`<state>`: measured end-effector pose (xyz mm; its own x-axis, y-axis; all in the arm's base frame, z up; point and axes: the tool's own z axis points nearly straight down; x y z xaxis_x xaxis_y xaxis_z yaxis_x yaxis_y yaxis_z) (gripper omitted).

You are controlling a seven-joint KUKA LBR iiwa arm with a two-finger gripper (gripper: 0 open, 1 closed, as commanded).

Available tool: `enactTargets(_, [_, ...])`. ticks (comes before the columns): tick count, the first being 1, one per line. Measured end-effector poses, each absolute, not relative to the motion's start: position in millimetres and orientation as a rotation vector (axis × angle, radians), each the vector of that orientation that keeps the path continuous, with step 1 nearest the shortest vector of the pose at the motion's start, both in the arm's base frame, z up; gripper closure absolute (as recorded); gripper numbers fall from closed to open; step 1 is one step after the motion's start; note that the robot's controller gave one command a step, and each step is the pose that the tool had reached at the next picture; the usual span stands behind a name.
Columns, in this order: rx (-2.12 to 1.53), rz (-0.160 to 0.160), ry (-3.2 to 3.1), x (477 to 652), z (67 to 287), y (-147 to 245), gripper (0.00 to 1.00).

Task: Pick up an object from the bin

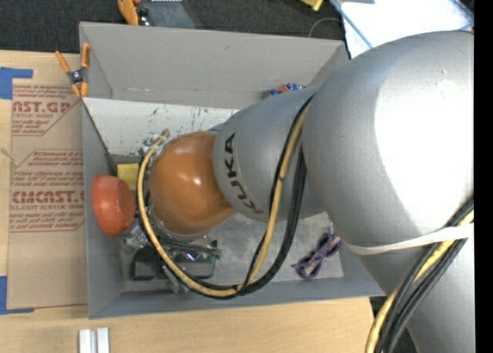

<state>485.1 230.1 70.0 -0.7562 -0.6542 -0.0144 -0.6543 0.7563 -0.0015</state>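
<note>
Camera view: the arm's orange wrist cover (185, 182) hangs over the left half of the bin (208, 51). The dark gripper (158, 265) shows below it, near the bin's 7 o'clock corner. Whether it is spread or pressed together, I cannot tell; nothing is seen pinched.

The nearest candidate is a red-orange rounded thing (112, 203) at about 11 o'clock from the gripper, against the left wall. A yellow block (128, 175) lies just beyond, at 12. Purple glasses (316, 255) lie well apart at 3 o'clock. The cover and looping cables hide the floor between.

Matt grey metal bin (216, 58) (floor scuffed, speckled); smooth red-orange round piece (112, 205); glossy orange wrist cover (185, 186).
</note>
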Motion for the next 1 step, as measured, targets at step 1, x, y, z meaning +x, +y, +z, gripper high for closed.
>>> enactTargets(1, [-1.068,0.011,2.933,483.1,72.2,215.7,1.0])
